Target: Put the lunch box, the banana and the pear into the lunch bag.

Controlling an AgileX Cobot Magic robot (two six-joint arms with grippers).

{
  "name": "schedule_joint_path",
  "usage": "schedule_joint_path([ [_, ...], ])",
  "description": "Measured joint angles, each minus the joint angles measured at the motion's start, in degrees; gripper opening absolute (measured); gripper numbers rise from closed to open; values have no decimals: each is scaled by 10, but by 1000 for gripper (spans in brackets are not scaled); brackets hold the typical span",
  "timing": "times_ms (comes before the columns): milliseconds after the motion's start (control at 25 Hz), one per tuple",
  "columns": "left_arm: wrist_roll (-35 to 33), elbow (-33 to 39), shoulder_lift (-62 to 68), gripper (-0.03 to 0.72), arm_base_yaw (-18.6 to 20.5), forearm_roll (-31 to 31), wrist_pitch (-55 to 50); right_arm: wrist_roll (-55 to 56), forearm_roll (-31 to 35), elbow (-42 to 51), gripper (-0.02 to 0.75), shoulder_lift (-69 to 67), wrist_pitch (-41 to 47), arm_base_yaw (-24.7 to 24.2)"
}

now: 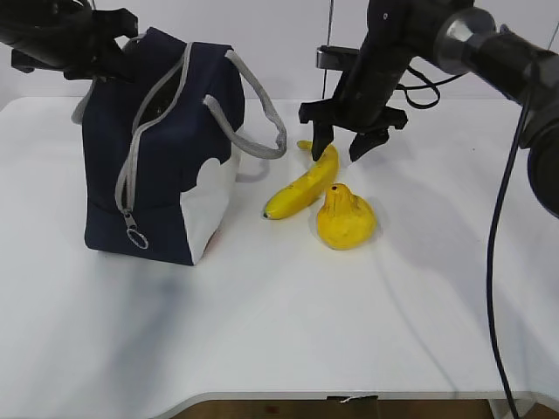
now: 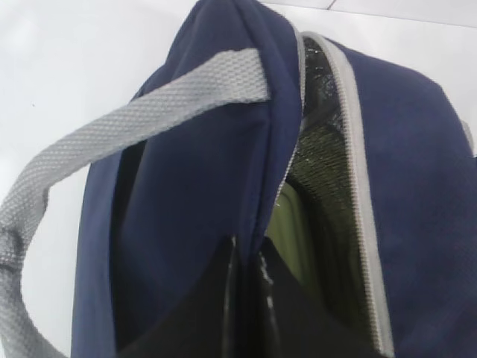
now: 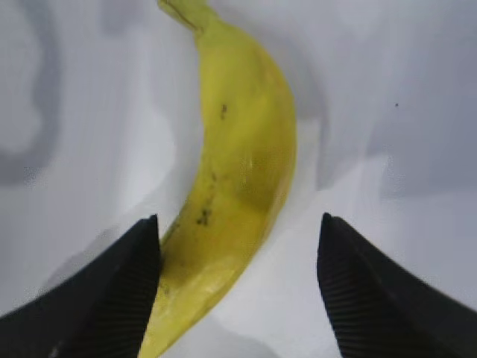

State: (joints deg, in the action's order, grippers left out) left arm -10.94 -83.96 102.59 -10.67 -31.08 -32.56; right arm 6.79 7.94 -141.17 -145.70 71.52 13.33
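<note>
Straddling: right fingers (image 3: 238, 287) spread around banana (image 3: 231, 194), not gripping
Pinching: left fingers (image 2: 250, 298) clenched on lunch bag (image 2: 201, 194) edge
Risk: off-centre closing, rolling banana into pear (image 1: 346, 218)

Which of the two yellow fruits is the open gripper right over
The banana: the right gripper straddles its stem end. The squat pear lies beside it, nearer the camera.

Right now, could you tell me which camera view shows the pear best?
The exterior view: the pear sits whole on the table beside the banana. The right wrist view shows only the banana; the left wrist view shows only the lunch bag with the lunch box inside.
</note>
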Motion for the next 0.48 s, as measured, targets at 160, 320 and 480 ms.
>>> schedule_joint_path([
  [160, 0, 0, 0, -1, 0, 0, 0, 21, 5, 0, 526, -8, -4, 0],
  [320, 0, 0, 0, -1, 0, 0, 0, 49, 5, 0, 526, -12, -21, 0],
  [480, 0, 0, 0, -1, 0, 0, 0, 62, 9, 0, 526, -13, -29, 0],
])
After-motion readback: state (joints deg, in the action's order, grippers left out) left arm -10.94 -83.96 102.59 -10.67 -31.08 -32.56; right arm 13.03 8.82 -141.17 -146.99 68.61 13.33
